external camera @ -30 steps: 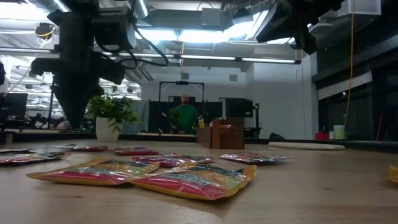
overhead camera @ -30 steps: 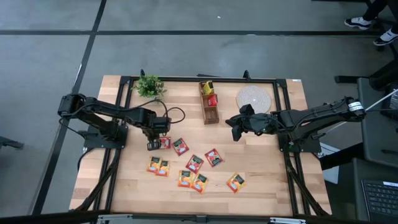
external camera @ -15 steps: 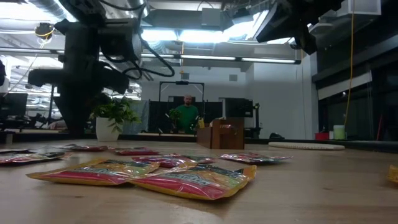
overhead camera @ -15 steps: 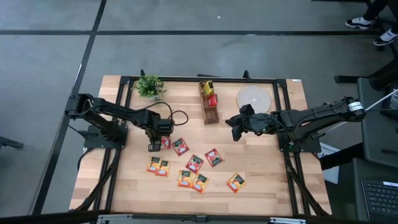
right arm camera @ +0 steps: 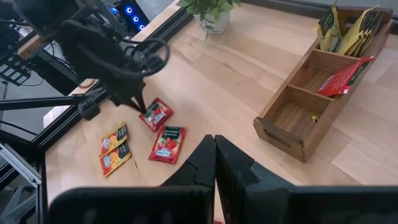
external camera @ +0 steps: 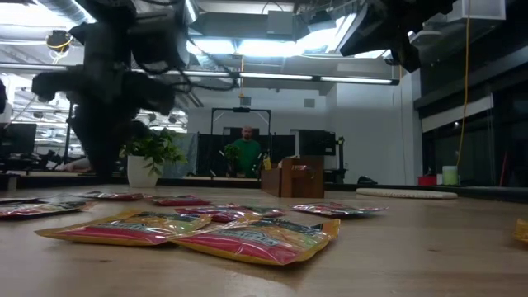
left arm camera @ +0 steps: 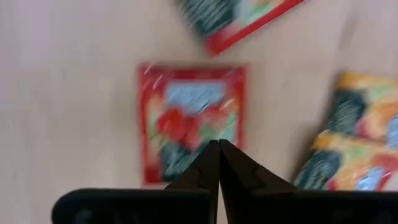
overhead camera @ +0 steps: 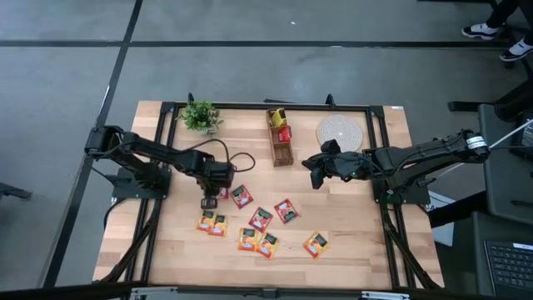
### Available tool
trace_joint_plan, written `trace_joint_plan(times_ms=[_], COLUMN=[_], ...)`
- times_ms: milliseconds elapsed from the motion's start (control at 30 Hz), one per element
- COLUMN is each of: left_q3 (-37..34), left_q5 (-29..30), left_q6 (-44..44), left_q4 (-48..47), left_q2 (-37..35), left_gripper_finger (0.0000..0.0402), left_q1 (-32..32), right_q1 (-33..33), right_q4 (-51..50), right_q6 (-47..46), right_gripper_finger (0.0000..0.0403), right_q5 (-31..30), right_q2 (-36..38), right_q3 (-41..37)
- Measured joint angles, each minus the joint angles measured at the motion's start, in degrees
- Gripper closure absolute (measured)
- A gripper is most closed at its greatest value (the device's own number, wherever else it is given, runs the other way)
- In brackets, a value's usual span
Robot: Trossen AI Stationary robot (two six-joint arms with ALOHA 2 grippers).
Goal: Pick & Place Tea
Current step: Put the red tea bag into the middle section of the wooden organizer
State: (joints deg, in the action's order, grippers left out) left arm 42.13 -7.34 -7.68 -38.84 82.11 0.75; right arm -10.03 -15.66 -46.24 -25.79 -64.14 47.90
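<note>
The left tool [overhead camera: 209, 201] hangs with its tips pressed together over a red tea packet [left arm camera: 189, 119] on the wooden surface [overhead camera: 350, 250]. The right tool [overhead camera: 315, 177], also pressed together, waits near the wooden box [overhead camera: 281, 137].

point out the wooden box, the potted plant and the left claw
wooden box [right arm camera: 292, 112], right wrist view, floor of its empty near compartment
potted plant [overhead camera: 200, 115], high view, middle of the green leaves
left claw [left arm camera: 219, 163], left wrist view, where its shut fingertips meet, over a red tea sachet [left arm camera: 186, 106]
</note>
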Motion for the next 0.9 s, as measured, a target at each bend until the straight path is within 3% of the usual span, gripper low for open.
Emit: trace_joint_plan(times_ms=[133,433,600,900], left_q3=[0.00,0.00,0.00,3.55], left_q5=[0.03,2.25,2.39,3.16], left_q6=[-0.85,-1.29,-1.14,0.22], left_q4=[6.67,12.19,12.45,13.15], left_q2=[0.00,2.78,6.28,6.08], left_gripper_finger=[0.0399,0.0400,0.0400,0.0399], left_q1=[2.27,2.38,2.36,2.36], right_q1=[-0.01,-0.01,0.00,0.00], right_q4=[0.00,0.02,0.09,0.11], right_q6=[-0.02,-1.63,-3.15,-4.24], right_gripper_finger=[0.0393,0.0393,0.0393,0.0393], right_q5=[-0.03,-0.06,0.21,0.38], right_q2=[0.00,0.00,0.00,0.00], right_q3=[0.00,0.00,0.00,0.00])
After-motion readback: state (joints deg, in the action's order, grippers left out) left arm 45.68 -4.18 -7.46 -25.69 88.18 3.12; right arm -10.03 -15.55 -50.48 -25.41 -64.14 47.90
